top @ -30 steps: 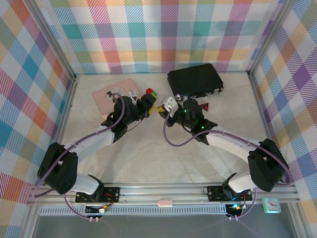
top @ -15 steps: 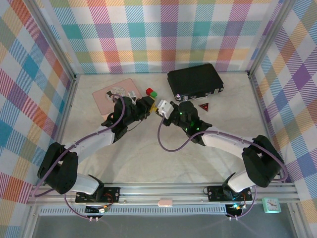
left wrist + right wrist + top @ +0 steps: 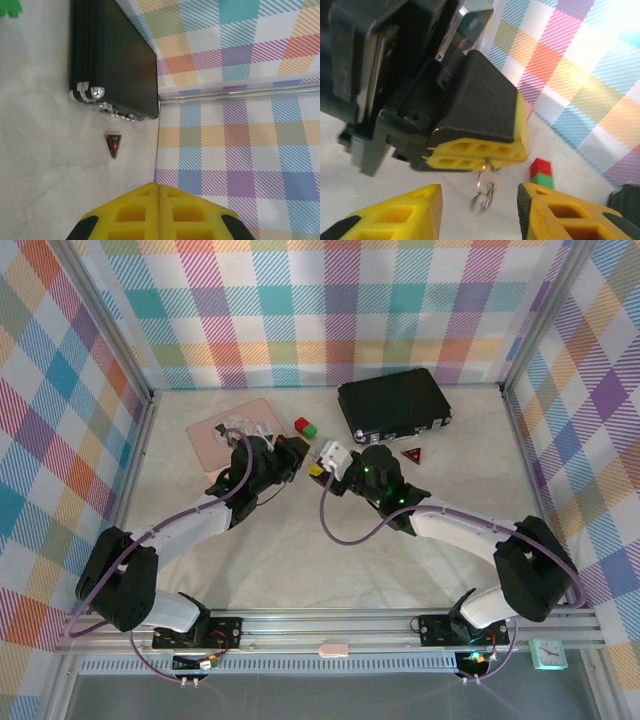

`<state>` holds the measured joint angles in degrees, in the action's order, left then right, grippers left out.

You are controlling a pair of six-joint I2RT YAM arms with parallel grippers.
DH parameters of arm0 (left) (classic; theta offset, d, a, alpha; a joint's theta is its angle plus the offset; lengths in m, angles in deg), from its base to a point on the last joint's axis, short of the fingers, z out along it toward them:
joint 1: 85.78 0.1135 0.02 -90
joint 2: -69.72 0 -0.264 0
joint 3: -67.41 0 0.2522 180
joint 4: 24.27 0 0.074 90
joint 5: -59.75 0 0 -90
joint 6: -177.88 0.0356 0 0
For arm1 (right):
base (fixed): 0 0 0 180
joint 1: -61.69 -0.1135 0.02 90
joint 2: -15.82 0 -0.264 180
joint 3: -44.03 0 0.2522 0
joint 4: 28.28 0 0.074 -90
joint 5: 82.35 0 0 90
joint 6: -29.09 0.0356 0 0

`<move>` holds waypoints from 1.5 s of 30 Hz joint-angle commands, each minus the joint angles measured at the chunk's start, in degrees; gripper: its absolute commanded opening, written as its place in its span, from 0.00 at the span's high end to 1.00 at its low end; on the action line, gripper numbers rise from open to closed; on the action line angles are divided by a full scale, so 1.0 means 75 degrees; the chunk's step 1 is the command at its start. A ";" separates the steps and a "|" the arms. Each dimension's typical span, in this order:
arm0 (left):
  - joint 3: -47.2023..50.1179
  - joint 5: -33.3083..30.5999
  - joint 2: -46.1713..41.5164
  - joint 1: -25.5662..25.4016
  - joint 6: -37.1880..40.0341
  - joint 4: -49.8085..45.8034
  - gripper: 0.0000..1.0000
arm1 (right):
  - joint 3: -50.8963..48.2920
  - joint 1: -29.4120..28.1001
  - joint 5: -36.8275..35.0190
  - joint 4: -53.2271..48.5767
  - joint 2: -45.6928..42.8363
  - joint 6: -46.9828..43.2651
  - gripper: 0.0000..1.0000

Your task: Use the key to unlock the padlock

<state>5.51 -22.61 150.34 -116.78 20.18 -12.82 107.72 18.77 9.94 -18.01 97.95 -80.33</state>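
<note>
The table (image 3: 300, 540) is viewed from above, arm bases (image 3: 200, 625) at 6 o'clock, back wall (image 3: 320, 310) at 12. The left wrist camera is aimed across the table at the black case (image 3: 120, 60) and red triangle (image 3: 114, 144). The right wrist camera is held very close to the left gripper (image 3: 480, 150), cubes (image 3: 540, 174) at 4 o'clock. Case, triangle and cubes are shared with the top view

cubes (image 3: 305, 427) — left of case (image 3: 392, 403)

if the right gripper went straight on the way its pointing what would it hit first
Most likely the silver wire ring hanging from the shut left gripper, then its yellow pads. The right gripper is open, and depth is unclear.
</note>
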 commanded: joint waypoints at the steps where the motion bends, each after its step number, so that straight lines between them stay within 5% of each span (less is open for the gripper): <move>1: -0.0042 -0.0200 -0.0066 0.0026 0.1470 0.0845 1.00 | 0.0537 0.0412 0.0578 -0.0994 -0.0407 0.2132 0.54; 10: 0.0112 0.0895 0.0119 0.0032 0.3854 0.2822 1.00 | 0.0435 0.1317 0.2445 -0.0842 -0.0617 0.5885 0.47; 20: 0.0291 0.1663 0.0412 0.0032 0.3790 0.4395 1.00 | -0.0258 0.1970 0.4541 0.2819 0.0013 0.8459 0.49; 45: 0.0494 0.1669 0.0658 -0.0075 0.3113 0.5202 1.00 | -0.0220 0.1972 0.5103 0.4844 0.1032 0.9677 0.74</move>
<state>8.51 -9.89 154.89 -116.89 43.79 22.19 106.23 33.88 47.42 12.91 105.19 -9.69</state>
